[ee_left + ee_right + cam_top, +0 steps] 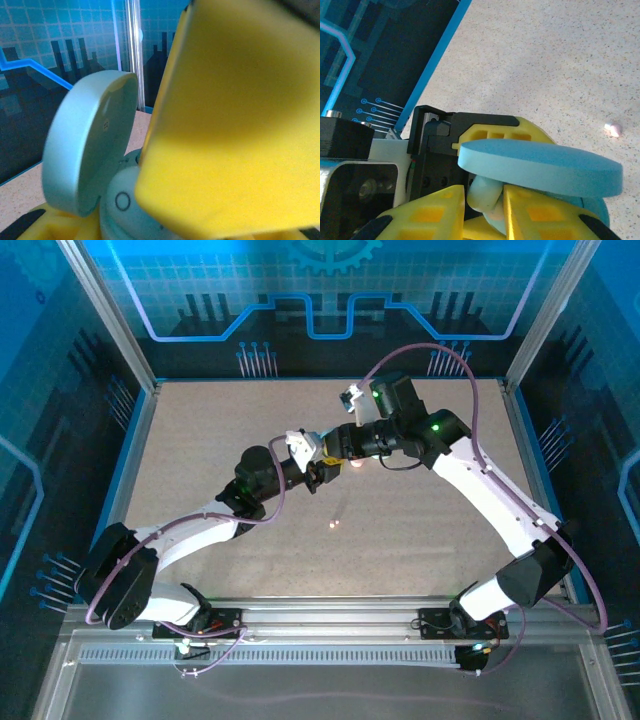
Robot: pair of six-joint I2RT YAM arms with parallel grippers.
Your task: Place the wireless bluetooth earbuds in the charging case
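The charging case is a pale teal pebble, its lid [90, 150] swung open above the base [122, 200]. My left gripper [318, 468] is shut on the base, mid-table and off the surface. My right gripper [485, 197] is part open around a light teal earbud [487, 192], whose stem sticks out between the yellow fingers [430, 215]. The earbud sits right under the lid [540, 167], at the case's opening. In the left wrist view a right-hand finger [235, 125] hides most of the base. A pink earbud [613, 129] lies loose on the table [333, 527].
The speckled beige table [200, 440] is fenced by a raised frame with blue panels. Both arms meet near the middle [335, 452], their cables looping above. A metal rail [330, 615] runs along the near edge.
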